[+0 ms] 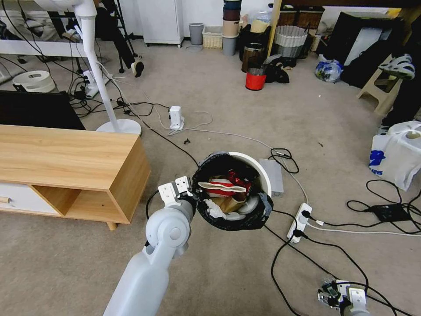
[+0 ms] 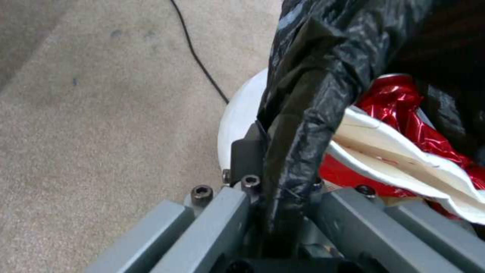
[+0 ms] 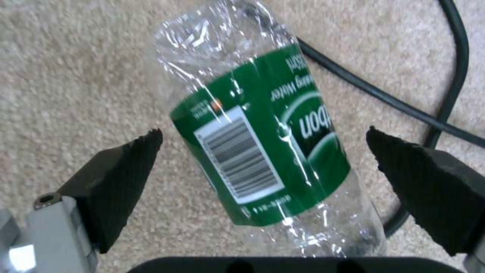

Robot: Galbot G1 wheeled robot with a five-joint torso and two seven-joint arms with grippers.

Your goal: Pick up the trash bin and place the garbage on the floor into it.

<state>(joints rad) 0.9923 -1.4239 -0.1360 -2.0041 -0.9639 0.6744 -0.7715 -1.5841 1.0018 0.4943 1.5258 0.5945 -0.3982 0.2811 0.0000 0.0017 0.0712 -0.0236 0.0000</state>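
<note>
Black crinkly bag lines the white bin (image 1: 258, 169), which hangs tilted above the carpet (image 1: 219, 272) in the head view, its mouth turned toward the camera. Inside lie a red-white wrapper (image 1: 223, 188), brown paper (image 1: 230, 203) and white tissue (image 1: 215, 210). The left pincer (image 1: 193, 193) meets the bin's left rim, just beside the wooden cabinet (image 1: 66, 162). Cables and a power strip (image 1: 299, 221) lie on the carpet to the right of the bin. The right pincer (image 1: 329, 294) is low at the frame's lower right, over a small bottle among the cables; its state cannot be told from here.

In the left wrist view the left pincer (image 2: 275, 189) is clamped on the bag-covered rim (image 2: 293, 125), the black plastic squeezed between its fingers (image 2: 245, 155). The bin's white wall (image 2: 237, 121) shows on the outer side, and the shiny red wrapper (image 2: 404, 102) lies inside.

In the right wrist view the right pincer (image 3: 263, 140) is spread wide, its dark pads (image 3: 126, 163) standing on either side of a clear bottle (image 3: 263, 136) with a green label, neither pad touching it. The bottle lies on the carpet, a black cable (image 3: 404, 106) just beside it.
</note>
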